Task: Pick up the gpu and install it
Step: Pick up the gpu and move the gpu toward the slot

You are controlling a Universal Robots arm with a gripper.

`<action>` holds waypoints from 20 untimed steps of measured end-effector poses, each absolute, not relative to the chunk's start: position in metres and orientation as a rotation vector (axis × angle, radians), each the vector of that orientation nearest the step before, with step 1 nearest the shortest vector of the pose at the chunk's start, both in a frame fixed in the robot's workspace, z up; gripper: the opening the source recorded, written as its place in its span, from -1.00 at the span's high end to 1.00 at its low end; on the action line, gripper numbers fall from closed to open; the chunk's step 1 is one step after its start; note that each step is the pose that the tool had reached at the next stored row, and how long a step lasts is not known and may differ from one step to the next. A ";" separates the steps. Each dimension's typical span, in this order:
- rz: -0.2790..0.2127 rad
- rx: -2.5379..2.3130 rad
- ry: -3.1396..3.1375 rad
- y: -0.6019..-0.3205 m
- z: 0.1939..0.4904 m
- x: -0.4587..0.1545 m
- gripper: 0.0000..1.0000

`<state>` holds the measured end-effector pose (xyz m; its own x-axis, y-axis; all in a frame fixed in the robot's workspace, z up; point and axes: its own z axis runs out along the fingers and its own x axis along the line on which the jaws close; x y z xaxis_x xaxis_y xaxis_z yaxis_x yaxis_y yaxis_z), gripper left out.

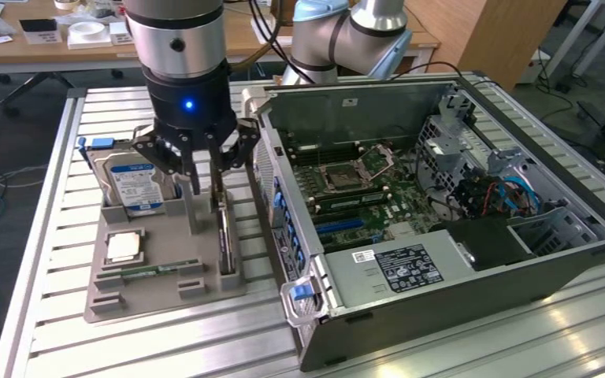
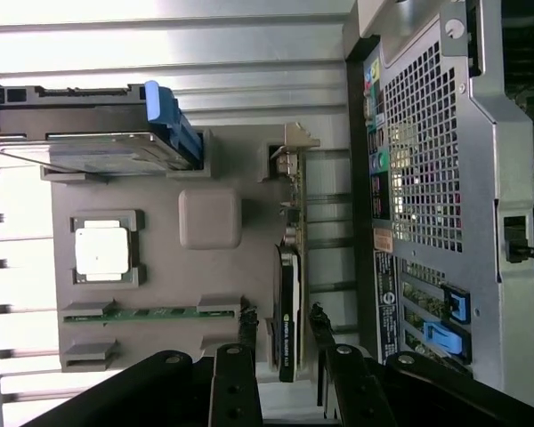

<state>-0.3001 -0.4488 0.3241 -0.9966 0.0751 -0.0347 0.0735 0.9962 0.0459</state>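
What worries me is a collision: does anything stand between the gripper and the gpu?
Nothing visible: the open gripper hangs right over the gpu, which stands on edge in the gray holder; the hard drive stands aside.

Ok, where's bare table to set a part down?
Bare slatted table on the near side of the grey holder, plus a strip on the exterior view's left of it. Crowded: the narrow gap between gpu and computer case, open gripper straddling the gpu.

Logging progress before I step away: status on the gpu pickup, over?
Gripper open, straddling gpu. No grip yet; gpu on edge in grey holder. Hard drive alongside, clear of gripper.
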 end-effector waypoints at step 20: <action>0.065 0.115 3.102 -0.449 0.300 -0.295 0.29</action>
